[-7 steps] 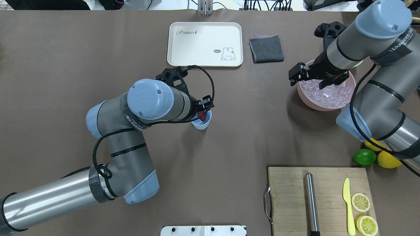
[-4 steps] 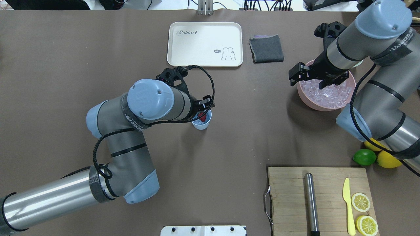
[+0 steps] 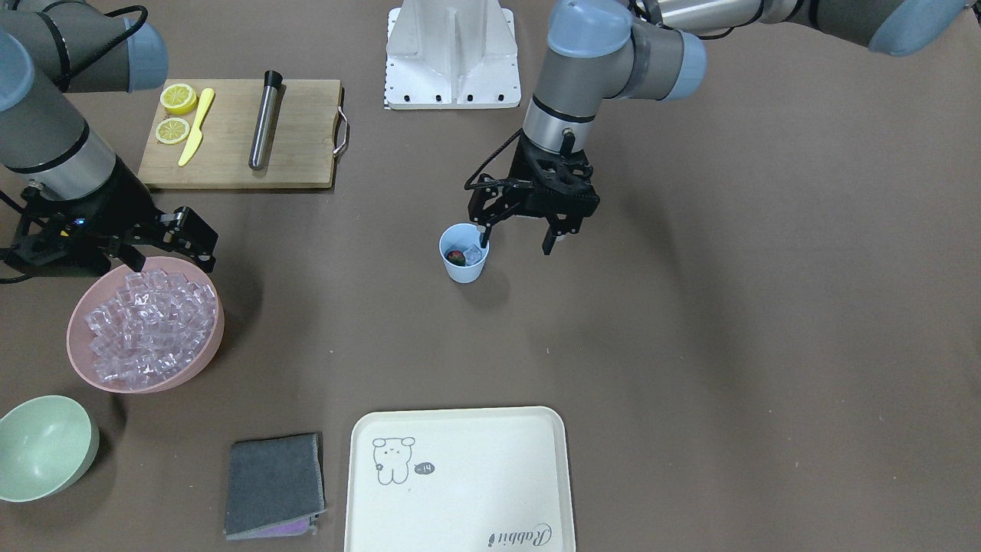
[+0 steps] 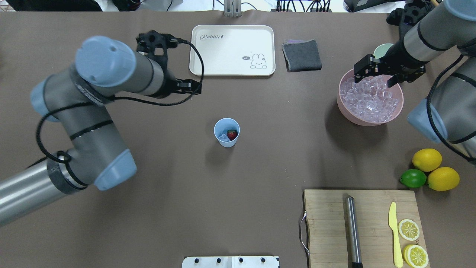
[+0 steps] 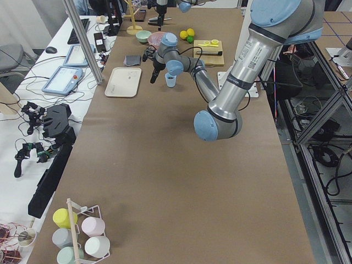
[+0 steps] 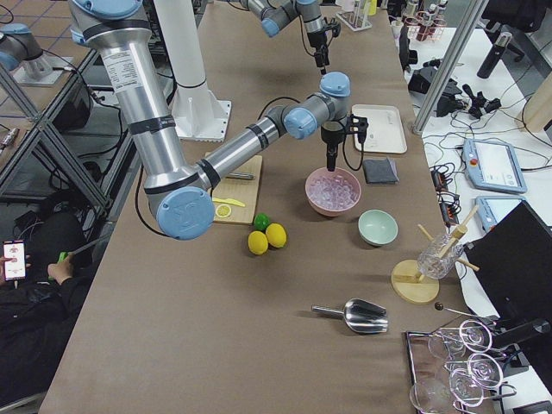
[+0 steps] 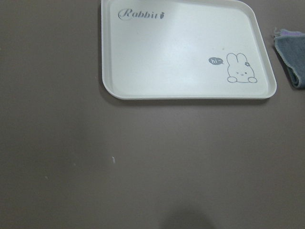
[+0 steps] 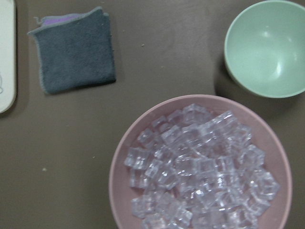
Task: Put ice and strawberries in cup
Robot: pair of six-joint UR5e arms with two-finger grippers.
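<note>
The light blue cup (image 4: 227, 143) stands at mid-table, also in the front view (image 3: 464, 271). Inside lie a dark red strawberry (image 4: 232, 134) (image 3: 456, 256) and an ice cube (image 4: 223, 137). In the overhead view my left gripper (image 4: 182, 87) is raised, back-left of the cup, near the tray's front corner; the front view shows it open and empty beside the cup (image 3: 517, 241). My right gripper (image 4: 373, 76) is open and empty over the far side of the pink bowl (image 4: 340, 102), which is heaped with ice (image 4: 372, 100) (image 8: 200, 171).
A white rabbit tray (image 4: 232, 50) and a grey cloth (image 4: 301, 55) lie at the back. A pale green bowl (image 8: 267, 47) stands behind the pink bowl. Front right is a cutting board (image 4: 327, 227) with steel rod, yellow knife and lemon slices; lemons and a lime (image 4: 412, 178) lie beside it.
My left arm has lifted off the cup and swung back-left; the strawberry now lies in the cup. My right gripper has moved back and right over the pink bowl.
</note>
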